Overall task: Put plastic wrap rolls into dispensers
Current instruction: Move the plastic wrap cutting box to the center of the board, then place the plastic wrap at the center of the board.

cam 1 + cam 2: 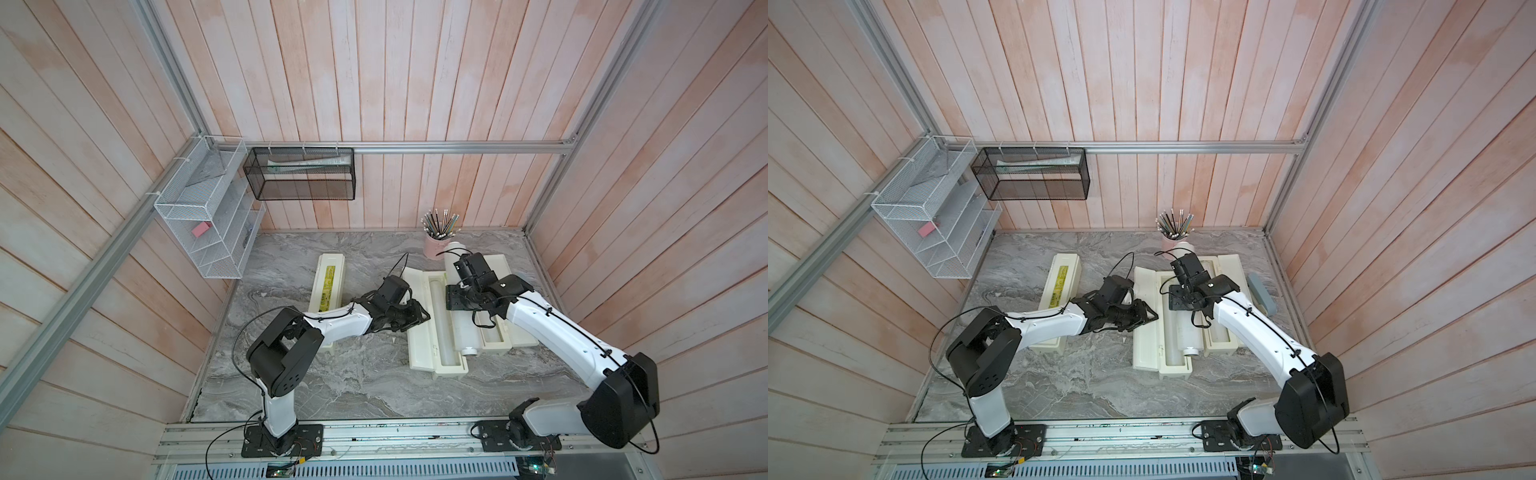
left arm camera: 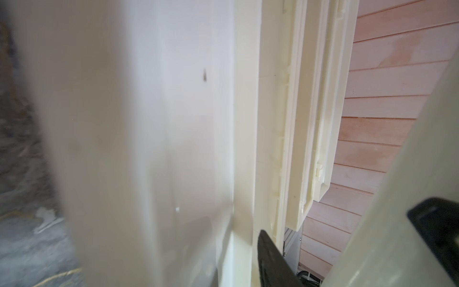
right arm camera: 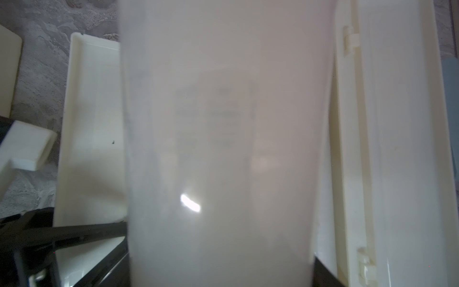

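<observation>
Three cream dispensers lie on the marble table. The left dispenser [image 1: 328,286] is closed, with a yellow label. The middle dispenser [image 1: 451,368] lies open, its lid [image 1: 419,345] folded out to the left. The right dispenser [image 1: 496,334] is open too. My right gripper [image 1: 455,297] is shut on a thick white plastic wrap roll [image 1: 463,332] held lengthwise over the two open trays; the roll [image 3: 223,124] fills the right wrist view. My left gripper [image 1: 417,316] sits on the lid's left edge, one finger [image 2: 273,261] against its cream wall, the other also in view.
A pink pencil cup [image 1: 436,247] stands just beyond the roll's far end. A grey-blue block [image 1: 1262,295] lies right of the right dispenser. White [image 1: 199,216] and black [image 1: 299,174] wire baskets hang on the back-left walls. Wooden walls close in on three sides.
</observation>
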`<state>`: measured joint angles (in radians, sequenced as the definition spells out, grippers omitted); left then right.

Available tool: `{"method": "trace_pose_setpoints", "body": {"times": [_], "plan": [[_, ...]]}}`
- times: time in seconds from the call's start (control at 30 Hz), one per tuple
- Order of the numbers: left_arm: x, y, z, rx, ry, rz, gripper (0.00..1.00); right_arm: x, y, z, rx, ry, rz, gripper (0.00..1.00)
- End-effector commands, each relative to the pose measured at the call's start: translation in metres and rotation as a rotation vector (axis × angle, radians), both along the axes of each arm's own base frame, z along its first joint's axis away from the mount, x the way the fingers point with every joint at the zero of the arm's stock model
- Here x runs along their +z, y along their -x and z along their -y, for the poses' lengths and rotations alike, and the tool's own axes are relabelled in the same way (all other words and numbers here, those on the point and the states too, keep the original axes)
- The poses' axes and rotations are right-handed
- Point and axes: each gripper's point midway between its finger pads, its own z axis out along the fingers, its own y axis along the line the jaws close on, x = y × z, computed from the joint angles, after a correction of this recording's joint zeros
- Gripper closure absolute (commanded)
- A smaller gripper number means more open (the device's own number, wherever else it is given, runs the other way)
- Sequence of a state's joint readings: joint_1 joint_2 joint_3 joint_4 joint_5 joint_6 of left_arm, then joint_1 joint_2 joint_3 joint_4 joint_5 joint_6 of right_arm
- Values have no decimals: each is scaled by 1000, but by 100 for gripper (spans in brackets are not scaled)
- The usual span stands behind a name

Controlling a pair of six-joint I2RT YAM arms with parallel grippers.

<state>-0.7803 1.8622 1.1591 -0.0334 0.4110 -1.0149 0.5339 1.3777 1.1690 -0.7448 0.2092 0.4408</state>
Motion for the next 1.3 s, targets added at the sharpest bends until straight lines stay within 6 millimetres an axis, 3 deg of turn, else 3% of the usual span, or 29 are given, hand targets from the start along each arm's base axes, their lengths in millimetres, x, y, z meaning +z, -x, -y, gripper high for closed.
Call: {"method": "trace_pose_setpoints", "body": {"times": [0.0, 0.1, 0.3, 0.5, 0.7, 0.83, 0.97, 1.1, 1.27], "plan": [[7, -6, 15, -7, 31, 25, 51, 53, -15, -3, -21, -80, 156, 81], [5, -5, 11, -15, -1, 39, 40, 60, -13, -6, -19, -115, 165, 81], [34, -6, -9, -34, -99, 151, 0, 81, -12, -25, 21, -233, 177, 80], [74, -13, -52, -27, -191, 263, 0, 89, -13, -68, 96, -352, 145, 80], [98, -32, -140, 45, -356, 330, 0, 89, -16, -135, 154, -418, 126, 78], [91, -43, -206, 119, -444, 306, 0, 81, -21, -179, 167, -458, 103, 78], [71, -45, -261, 180, -585, 285, 0, 66, -31, -213, 161, -460, 88, 77], [57, -46, -294, 218, -685, 265, 0, 46, -44, -229, 136, -468, 85, 75], [41, -47, -322, 234, -849, 244, 0, 11, -57, -239, 113, -428, 62, 63]]}}
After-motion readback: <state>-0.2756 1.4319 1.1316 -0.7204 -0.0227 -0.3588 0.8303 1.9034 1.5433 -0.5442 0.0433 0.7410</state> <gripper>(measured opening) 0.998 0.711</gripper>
